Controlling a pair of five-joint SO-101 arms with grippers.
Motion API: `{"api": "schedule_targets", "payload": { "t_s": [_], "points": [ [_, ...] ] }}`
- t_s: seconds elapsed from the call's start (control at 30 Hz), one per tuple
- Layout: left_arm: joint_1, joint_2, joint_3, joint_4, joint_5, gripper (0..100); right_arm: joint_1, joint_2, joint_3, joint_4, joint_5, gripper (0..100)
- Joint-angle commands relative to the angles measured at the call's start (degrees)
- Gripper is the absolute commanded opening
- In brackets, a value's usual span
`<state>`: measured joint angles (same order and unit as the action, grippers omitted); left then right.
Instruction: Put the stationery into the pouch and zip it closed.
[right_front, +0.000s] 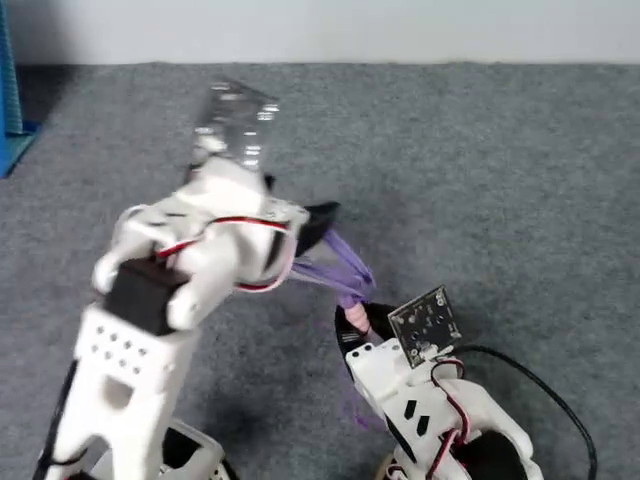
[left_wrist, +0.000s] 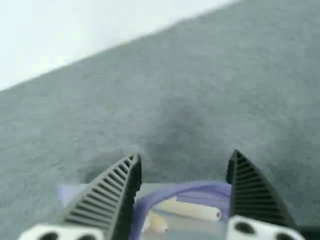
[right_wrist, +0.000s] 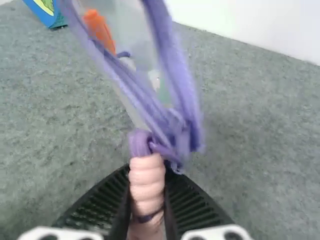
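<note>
Right pincer is what I check first. Its jaws are clamped on the pink pull tab at the near end of the pouch. I judge that grip is there to drag the zip along. The pouch runs away from it towards the far left, with its purple edges drawn into a narrow band. An orange piece of stationery shows through the clear side.

At the far end sits my left pincer, its jaws spread wide with the pouch lying across the gap near their roots. I read that as letting go, so the pouch is left to the right pincer. A white stick lies inside the pouch there.

From above, the left arm's bulk covers most of the pouch. I cannot tell whether the spread jaws actually press on it. I also cannot make out how far the zip has run, or whether the mouth is open. A blue box is cut off at the far left edge of the grey counter.
</note>
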<state>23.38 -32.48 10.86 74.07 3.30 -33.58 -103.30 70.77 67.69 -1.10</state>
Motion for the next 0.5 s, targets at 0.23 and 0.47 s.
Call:
{"api": "schedule_targets", "payload": {
  "t_s": [0.23,0.47],
  "points": [
    [9.76,8.62,-5.32,-1.32,-0.53,27,-0.22,-0.13,-4.04,-0.40,0.62,0.7],
    [9.41,13.63,-5.67,-9.58,3.08,27,-0.22,-0.13,-7.91,0.04,-0.44,0.7]
  ]
}}
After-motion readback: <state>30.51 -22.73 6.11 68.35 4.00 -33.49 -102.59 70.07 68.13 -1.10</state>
